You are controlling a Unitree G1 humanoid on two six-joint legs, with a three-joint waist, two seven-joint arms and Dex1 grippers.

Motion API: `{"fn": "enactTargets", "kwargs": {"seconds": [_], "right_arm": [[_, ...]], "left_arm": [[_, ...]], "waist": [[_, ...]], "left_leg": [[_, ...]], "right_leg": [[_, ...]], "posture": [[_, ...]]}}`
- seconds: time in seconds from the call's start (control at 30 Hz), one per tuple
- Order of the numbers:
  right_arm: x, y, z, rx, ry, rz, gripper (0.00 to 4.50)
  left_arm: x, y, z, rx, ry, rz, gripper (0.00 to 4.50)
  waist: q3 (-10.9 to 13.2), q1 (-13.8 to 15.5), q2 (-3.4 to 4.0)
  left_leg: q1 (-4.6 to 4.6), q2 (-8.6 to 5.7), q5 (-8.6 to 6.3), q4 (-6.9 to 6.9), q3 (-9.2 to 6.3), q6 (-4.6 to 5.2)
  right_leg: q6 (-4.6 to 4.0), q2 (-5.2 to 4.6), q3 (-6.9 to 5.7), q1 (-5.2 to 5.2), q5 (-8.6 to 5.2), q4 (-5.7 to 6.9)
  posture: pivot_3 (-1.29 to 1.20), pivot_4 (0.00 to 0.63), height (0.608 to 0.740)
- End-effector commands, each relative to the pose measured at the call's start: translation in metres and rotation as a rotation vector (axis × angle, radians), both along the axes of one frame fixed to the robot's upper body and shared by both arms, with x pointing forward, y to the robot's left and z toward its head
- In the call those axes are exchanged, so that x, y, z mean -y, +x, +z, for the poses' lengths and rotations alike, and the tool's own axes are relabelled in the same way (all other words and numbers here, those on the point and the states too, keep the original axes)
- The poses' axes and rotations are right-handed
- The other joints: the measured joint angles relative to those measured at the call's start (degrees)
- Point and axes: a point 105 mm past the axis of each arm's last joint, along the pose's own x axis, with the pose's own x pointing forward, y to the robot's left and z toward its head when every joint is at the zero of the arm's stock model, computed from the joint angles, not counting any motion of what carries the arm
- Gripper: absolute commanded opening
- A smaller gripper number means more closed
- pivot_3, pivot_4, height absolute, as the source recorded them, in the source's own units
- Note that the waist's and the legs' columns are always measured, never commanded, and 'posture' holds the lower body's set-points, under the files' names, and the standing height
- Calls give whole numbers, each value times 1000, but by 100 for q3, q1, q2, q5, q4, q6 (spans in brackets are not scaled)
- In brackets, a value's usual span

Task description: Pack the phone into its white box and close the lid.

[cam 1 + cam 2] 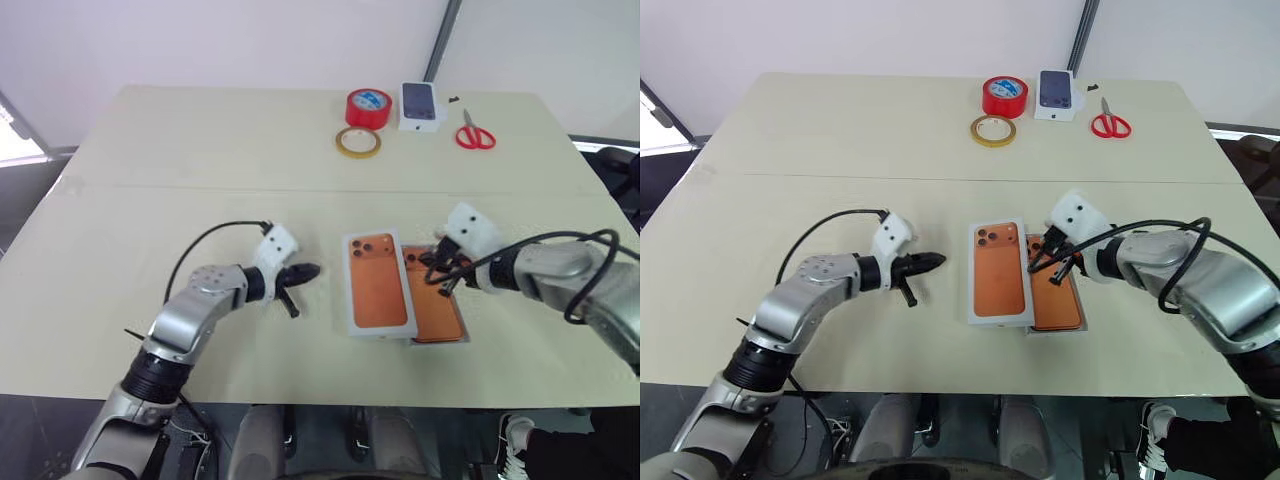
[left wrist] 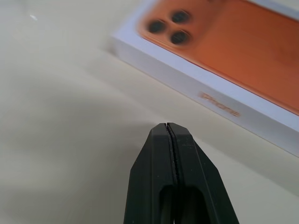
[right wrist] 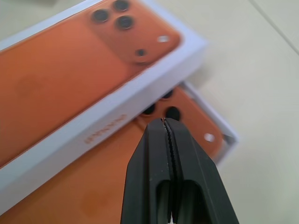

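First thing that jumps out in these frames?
Two orange rectangles side by side at the table's near middle: the lid with an orange phone printed on it, partly overlapping the white box, where the phone lies. The right tool, shut, hovers over the phone's camera end, and the left tool, also shut, points at the lid from its other side. At the far edge sits a red tape roll.

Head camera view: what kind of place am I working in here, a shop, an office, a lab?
Most likely a lab or test workspace, not a shop: a plain beige table against bare white walls, with packing supplies at its far edge, namely a red tape roll, a tan tape roll and red-handled scissors.
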Motion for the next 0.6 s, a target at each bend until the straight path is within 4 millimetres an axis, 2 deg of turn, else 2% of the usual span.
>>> {"fn": "enactTargets", "kwargs": {"seconds": [0.03, 0.33, 0.6], "right_arm": [[-10, 1, 4, 53, -42, 57, 37], [-14, -8, 5, 39, -44, 120, 37], [5, -20, 4, -4, -89, 115, 37]], "left_arm": [[19, -3, 5, 33, 17, -71, 0], [51, -13, 15, 7, -64, -181, 0], [80, -22, 25, 9, -96, -295, 0]], "waist": [[0, -1, 0], [0, -1, 0], [1, 11, -2]], "left_leg": [[0, 0, 0, 0, 0, 0], [0, 1, 1, 0, -1, 0], [-1, -2, 1, 7, -2, 1]], "right_leg": [[0, 0, 0, 0, 0, 0], [0, 3, -1, -1, 0, 5], [1, 1, -1, 2, 0, 5]], "posture": [[0, 150, 740], [0, 150, 740], [0, 150, 740]]}}
